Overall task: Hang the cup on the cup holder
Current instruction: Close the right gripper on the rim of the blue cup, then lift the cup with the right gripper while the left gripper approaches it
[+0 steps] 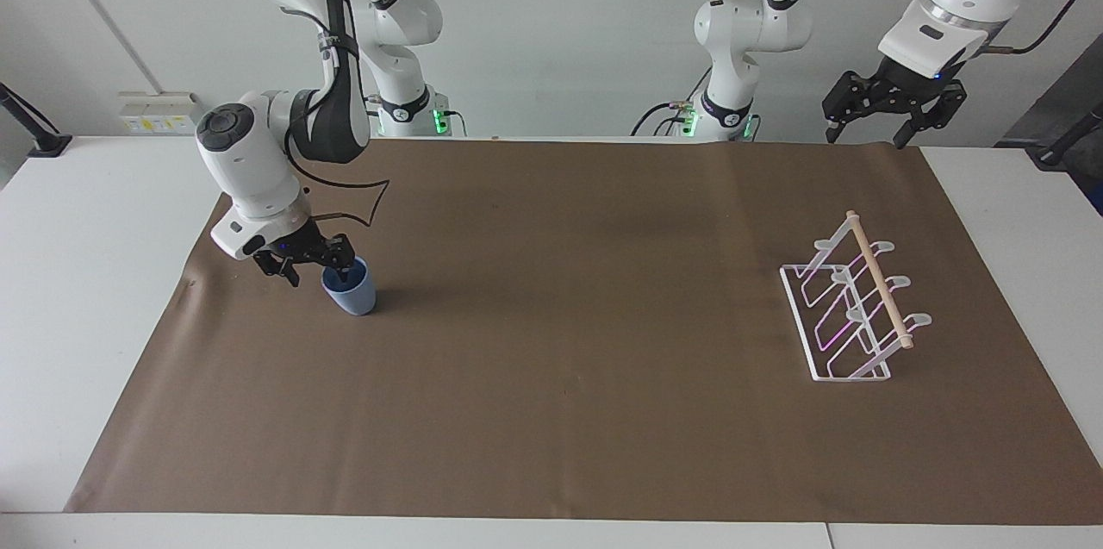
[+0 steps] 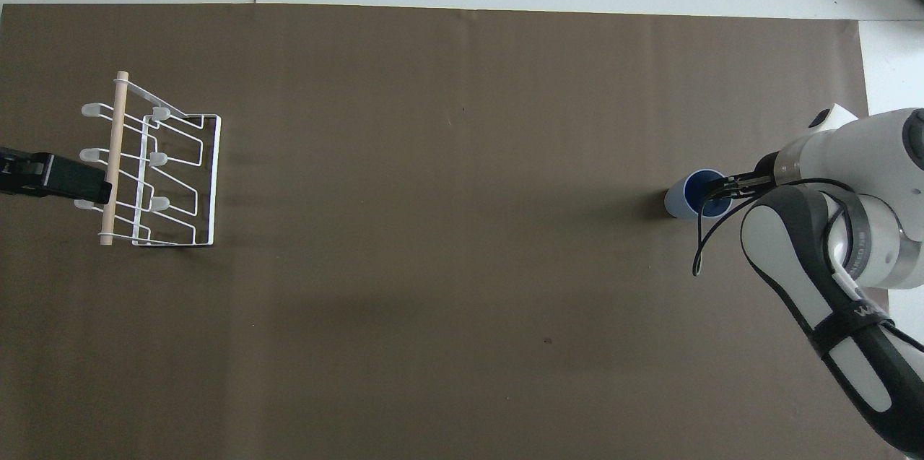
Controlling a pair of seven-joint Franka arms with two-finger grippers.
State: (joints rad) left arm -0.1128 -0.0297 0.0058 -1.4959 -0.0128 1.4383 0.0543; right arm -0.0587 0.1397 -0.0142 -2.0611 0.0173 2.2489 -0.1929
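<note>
Standing upright on brown paper sheet [image 1: 551, 411] at right arm's end: small light-blue tapered plastic cup [image 1: 351, 291], nothing inside but one finger of right gripper [image 1: 320, 259], closing on rim. White wire cup holder [image 1: 849, 308] well apart. Left gripper [image 1: 875, 105] waiting aloft, spread.

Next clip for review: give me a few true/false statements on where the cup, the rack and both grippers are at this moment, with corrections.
1. The cup stands upright on the brown mat. True.
2. The cup hangs on the rack. False: it is on the mat at the right arm's end of the table, and the rack at the left arm's end holds no cup.
3. The right gripper is at the cup's rim, one finger reaching inside. True.
4. The left gripper grips the rack's wooden bar. False: it waits in the air, well above the table.
5. The rack lies tipped over. False: it stands on its base, bar on top.
</note>
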